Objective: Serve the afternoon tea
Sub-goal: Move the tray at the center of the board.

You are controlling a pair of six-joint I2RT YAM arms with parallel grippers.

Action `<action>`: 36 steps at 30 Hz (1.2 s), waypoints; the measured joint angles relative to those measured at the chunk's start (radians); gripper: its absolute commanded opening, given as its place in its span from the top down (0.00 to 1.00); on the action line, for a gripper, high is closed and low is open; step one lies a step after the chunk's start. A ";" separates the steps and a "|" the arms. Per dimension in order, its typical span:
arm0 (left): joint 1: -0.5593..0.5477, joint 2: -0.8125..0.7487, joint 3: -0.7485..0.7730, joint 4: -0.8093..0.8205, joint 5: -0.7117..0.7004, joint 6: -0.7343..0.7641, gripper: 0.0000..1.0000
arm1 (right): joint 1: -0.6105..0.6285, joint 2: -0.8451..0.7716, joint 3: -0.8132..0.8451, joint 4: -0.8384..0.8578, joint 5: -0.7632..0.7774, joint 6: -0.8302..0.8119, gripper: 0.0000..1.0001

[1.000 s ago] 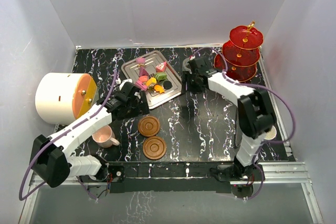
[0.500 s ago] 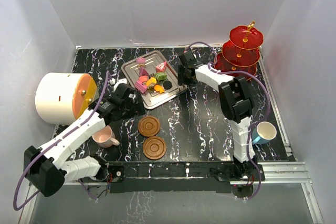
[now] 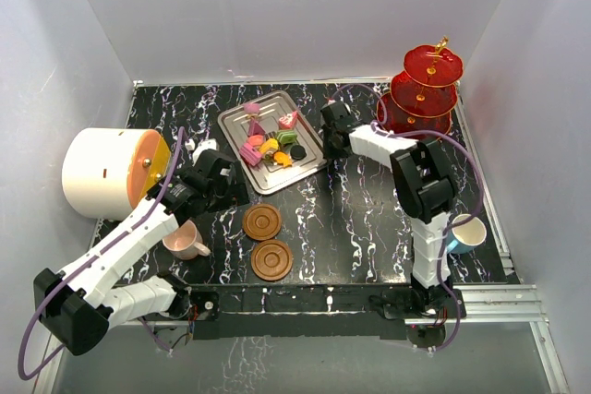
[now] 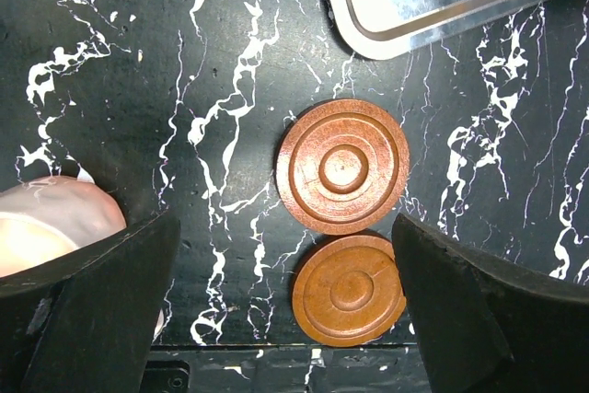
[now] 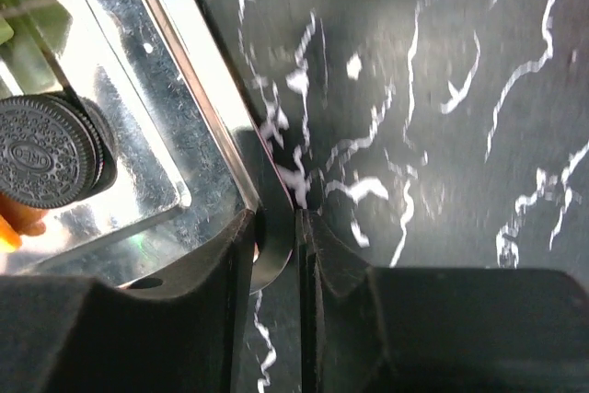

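Flat silver steel tray (image 3: 277, 177) lies on black, white-veined desk (image 3: 360, 219), far middle, set askew, one corner pointing toward near edge. Big white drum (image 3: 97, 173) lies on its side at left edge, orange face (image 3: 150, 171) turned toward tray, well apart. Plain white walls (image 3: 277, 6) on three sides.

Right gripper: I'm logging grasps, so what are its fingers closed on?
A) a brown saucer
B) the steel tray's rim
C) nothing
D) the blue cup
B: in the right wrist view, the right gripper pinches the rim of the steel tray between its fingers.
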 measured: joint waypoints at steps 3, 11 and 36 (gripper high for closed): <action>0.000 -0.001 0.000 -0.006 -0.007 0.000 0.01 | 0.003 -0.070 -0.105 0.028 -0.007 0.024 0.82; 0.000 0.000 0.000 -0.011 -0.019 0.002 0.01 | 0.043 -0.253 -0.354 0.056 -0.002 0.159 0.82; 0.000 -0.032 -0.073 0.193 0.360 0.133 0.01 | 0.287 -0.322 -0.440 0.074 -0.105 0.372 0.67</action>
